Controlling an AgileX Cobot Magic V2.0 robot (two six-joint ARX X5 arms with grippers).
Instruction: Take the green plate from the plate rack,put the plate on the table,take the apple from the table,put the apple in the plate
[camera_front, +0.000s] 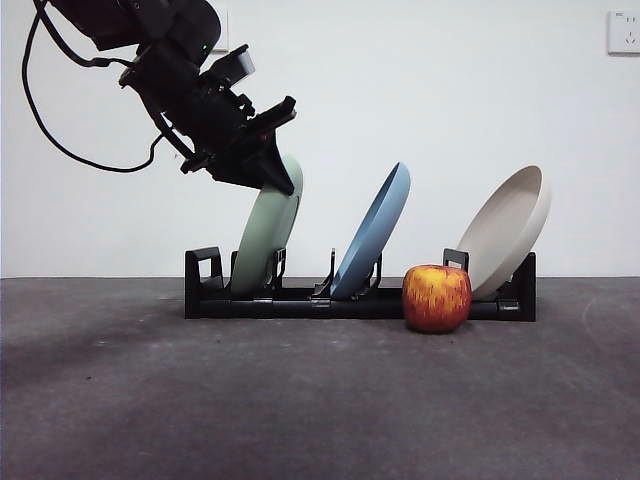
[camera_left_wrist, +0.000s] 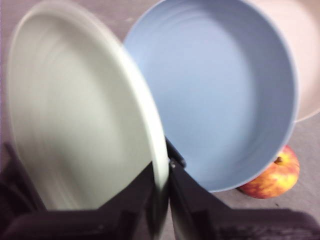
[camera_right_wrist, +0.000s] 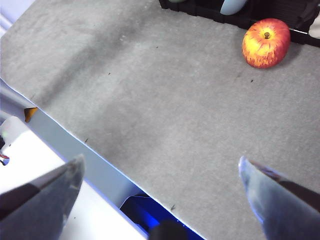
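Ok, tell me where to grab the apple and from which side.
Grip the apple across its round middle, coming from above. It sits upright on the table, stem up, with the plate rack close behind, so its top and front are free. The right gripper is open and idle.

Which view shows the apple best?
The right wrist view: the apple shows whole, stem up, on the table. The front view shows it whole too, before the plate rack; the left wrist view is blurred and hides part.
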